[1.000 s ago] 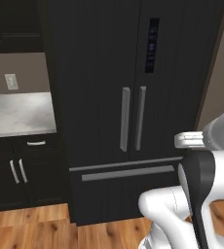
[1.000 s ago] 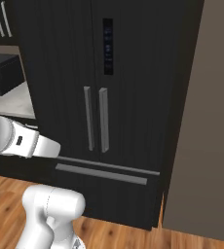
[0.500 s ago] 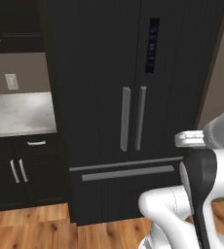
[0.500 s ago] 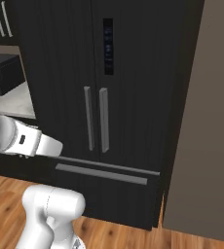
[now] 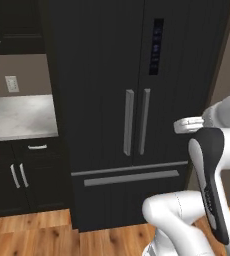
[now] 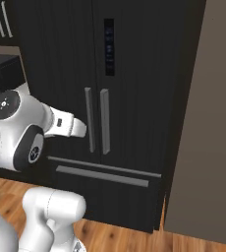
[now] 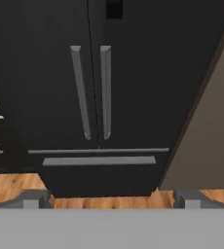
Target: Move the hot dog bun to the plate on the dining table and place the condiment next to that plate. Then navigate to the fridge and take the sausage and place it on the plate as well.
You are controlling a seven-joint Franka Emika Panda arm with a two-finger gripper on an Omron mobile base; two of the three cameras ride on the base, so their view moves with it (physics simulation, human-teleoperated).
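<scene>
The gripper [image 7: 112, 198] is spread wide and holds nothing, facing the closed black fridge [image 7: 99, 97] straight ahead. The dark panel [image 5: 157, 46] on its door is unreadable.

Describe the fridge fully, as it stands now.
The fridge is tall and black with a faintly vertical grain. Both upper doors are shut, each with a slim grey vertical handle by the centre seam. A dark display panel sits high on the right door. Below is a drawer with a horizontal grey bar handle. It stands on the wood floor, beside black cabinets; nothing touches it.
</scene>
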